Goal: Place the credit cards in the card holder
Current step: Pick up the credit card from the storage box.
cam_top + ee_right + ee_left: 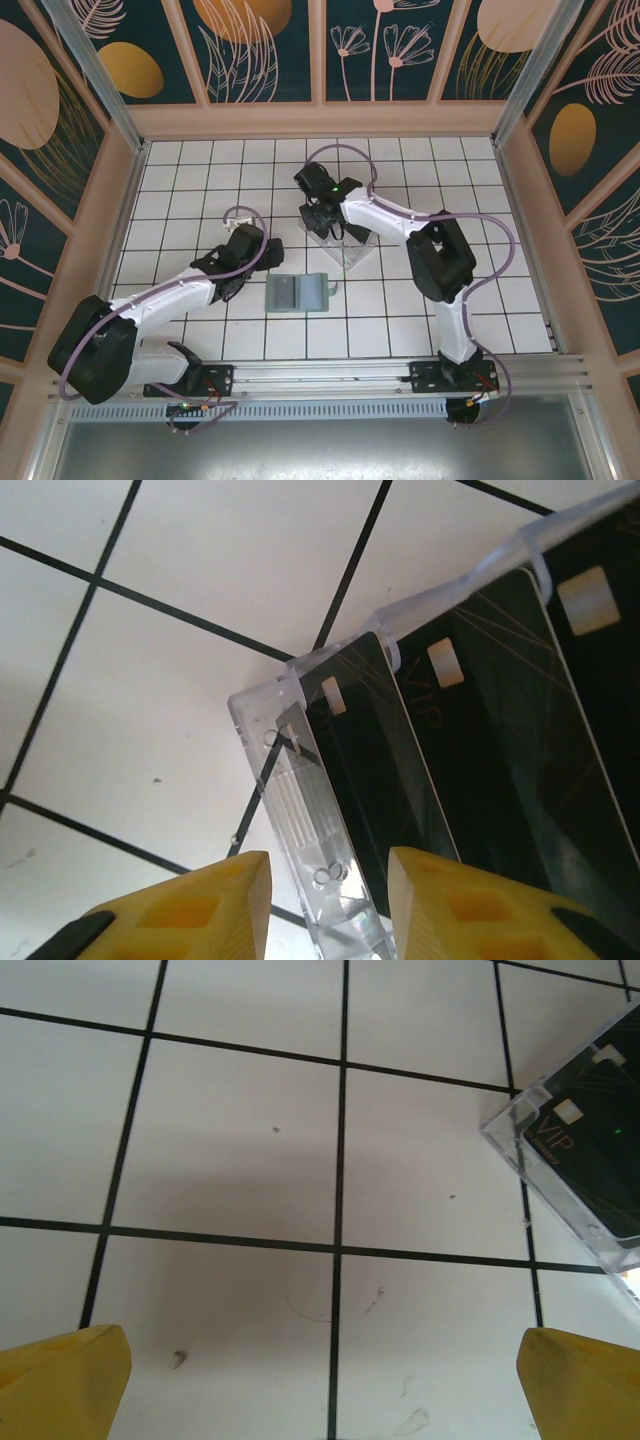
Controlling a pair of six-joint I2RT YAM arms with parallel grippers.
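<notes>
Several dark credit cards (pixel 480 730) stand in a clear acrylic rack (pixel 300 780) at mid-table (pixel 345 245). My right gripper (pixel 330 900) hovers over the rack's end. Its yellow fingers (pixel 200 910) are narrowly apart, on either side of the clear end wall and the edge of the outermost card, and grip nothing. From above, that gripper (pixel 318 218) sits at the rack's left end. The sage-green card holder (pixel 297 293) lies open on the tiles in front of the rack. My left gripper (pixel 325 1380) is wide open over bare tile, left of the card holder (pixel 237 262).
A corner of the rack with a card (pixel 590 1150) shows at the right edge of the left wrist view. Wooden walls (pixel 130 200) close in the white tiled table on three sides. Purple cables loop beside both arms.
</notes>
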